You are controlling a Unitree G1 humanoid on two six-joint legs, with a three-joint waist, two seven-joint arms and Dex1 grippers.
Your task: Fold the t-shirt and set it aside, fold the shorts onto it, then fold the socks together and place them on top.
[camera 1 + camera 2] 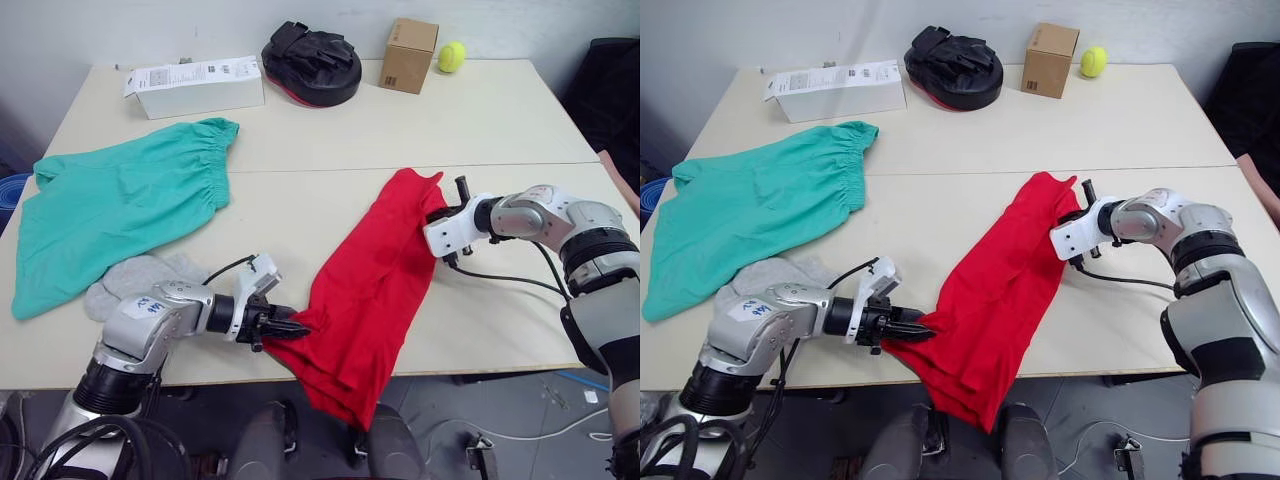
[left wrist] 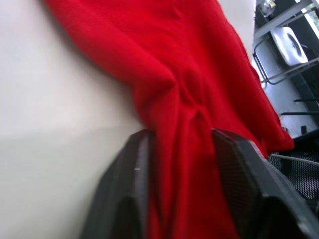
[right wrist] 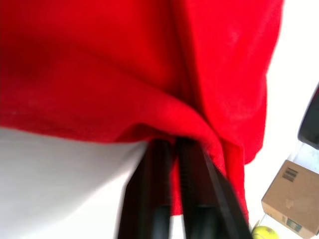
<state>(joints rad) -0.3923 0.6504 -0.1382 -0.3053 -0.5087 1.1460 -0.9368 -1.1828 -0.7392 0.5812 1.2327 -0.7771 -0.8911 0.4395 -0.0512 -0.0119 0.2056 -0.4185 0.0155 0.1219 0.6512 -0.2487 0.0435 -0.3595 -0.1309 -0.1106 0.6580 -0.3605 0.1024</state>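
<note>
While the t-shirt [image 1: 365,290] lies bunched near the table's [image 1: 500,130] front edge, its lower end spilling over, it looks limp and light. Left gripper [image 1: 285,328] opens around one edge, right gripper [image 1: 438,222] pinches the opposite edge; corners suit best.

The t-shirt [image 1: 365,290] hangs over the table [image 1: 480,120] edge at 6 o'clock, its collar and chest print hidden in the folds. The shorts [image 1: 110,215] cover part of the socks [image 1: 140,280]; their drawstring is out of sight, their 9 o'clock side in view. Red cloth hides the right gripper [image 3: 172,149] fingertips. Label text on the white box [image 1: 195,87] is too small to read
</note>
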